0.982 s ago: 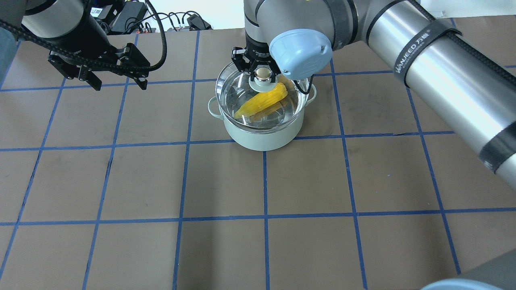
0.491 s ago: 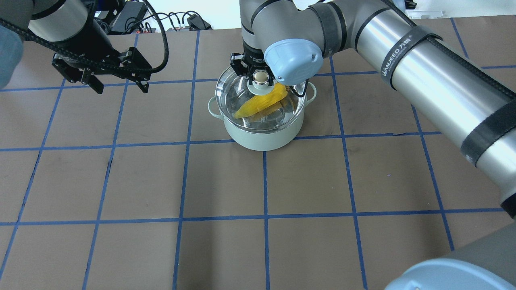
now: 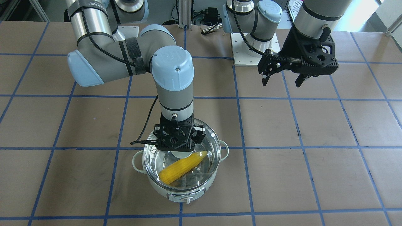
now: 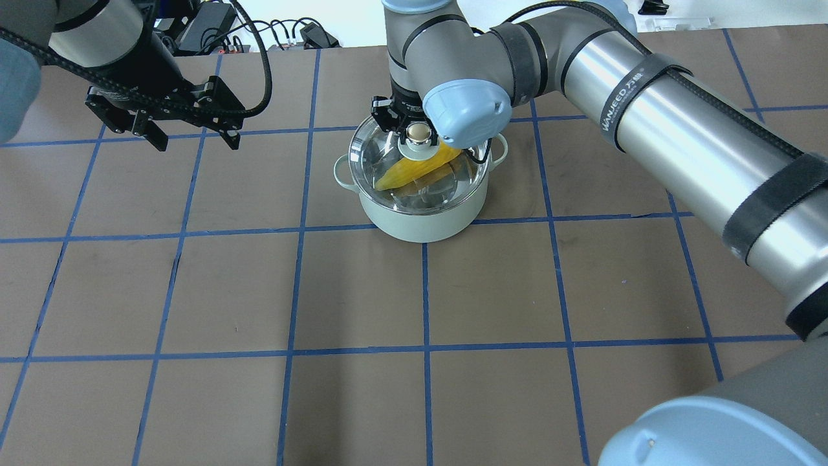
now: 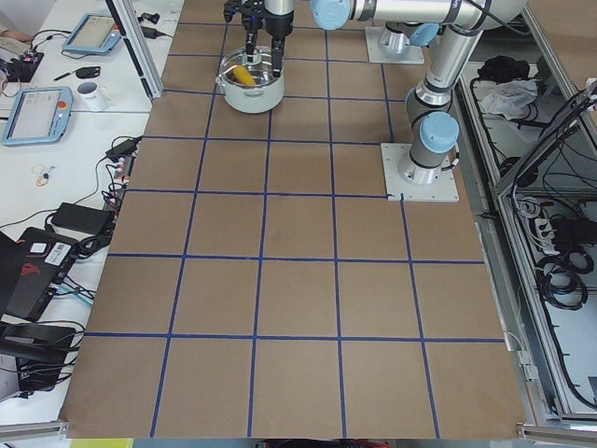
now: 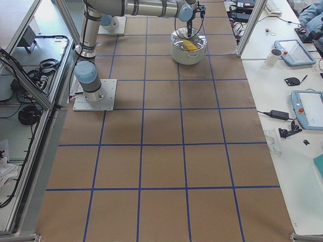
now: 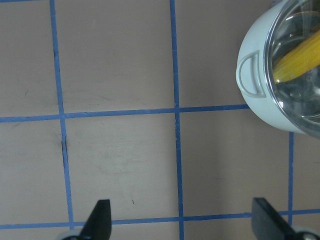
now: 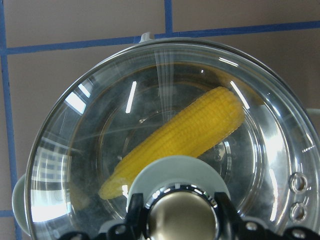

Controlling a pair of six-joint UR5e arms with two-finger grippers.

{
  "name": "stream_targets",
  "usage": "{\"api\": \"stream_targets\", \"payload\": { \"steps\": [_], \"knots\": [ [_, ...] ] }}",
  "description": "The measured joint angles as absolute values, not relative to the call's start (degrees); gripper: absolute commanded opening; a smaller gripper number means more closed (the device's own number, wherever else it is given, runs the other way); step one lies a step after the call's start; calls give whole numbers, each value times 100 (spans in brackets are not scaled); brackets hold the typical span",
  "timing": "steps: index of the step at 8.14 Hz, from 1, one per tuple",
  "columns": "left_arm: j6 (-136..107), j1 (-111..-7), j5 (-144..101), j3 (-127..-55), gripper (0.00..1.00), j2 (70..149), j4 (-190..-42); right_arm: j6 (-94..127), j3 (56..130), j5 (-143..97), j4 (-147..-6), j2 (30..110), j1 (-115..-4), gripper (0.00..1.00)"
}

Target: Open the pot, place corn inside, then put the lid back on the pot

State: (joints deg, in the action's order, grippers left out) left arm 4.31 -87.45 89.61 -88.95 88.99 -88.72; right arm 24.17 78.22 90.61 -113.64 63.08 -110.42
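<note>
Corn [image 4: 414, 171] lay inside the pot [image 4: 420, 223] under the lid [image 4: 446, 191], whose knob the right tool [image 4: 419, 134] pinched to seat it straight, while the left tool [image 4: 195, 139] hung wide open at ten o'clock.

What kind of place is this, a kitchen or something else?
Likely a robotics lab, not a kitchen: robot arms bolted through base plates onto a table gridded with blue tape, with teach pendants on the side bench.

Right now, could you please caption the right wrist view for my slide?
The corn lies in the pot while the right hand grips the lid over it.
</note>
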Motion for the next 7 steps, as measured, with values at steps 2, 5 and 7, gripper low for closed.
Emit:
{"api": "stream_targets", "payload": {
  "steps": [2,5,7],
  "knots": [
    [437,-8743,8960,-8895,100,8902,-8884,2387,7922,9069,-11433,6317,-11039,27],
    [439,-8740,8953,-8897,100,8898,-8902,2340,7967,9072,-11523,6302,-11039,27],
    [439,-8739,8948,-8900,100,8900,-8900,2285,7973,9091,-11654,6295,-11039,25]
  ]
}}
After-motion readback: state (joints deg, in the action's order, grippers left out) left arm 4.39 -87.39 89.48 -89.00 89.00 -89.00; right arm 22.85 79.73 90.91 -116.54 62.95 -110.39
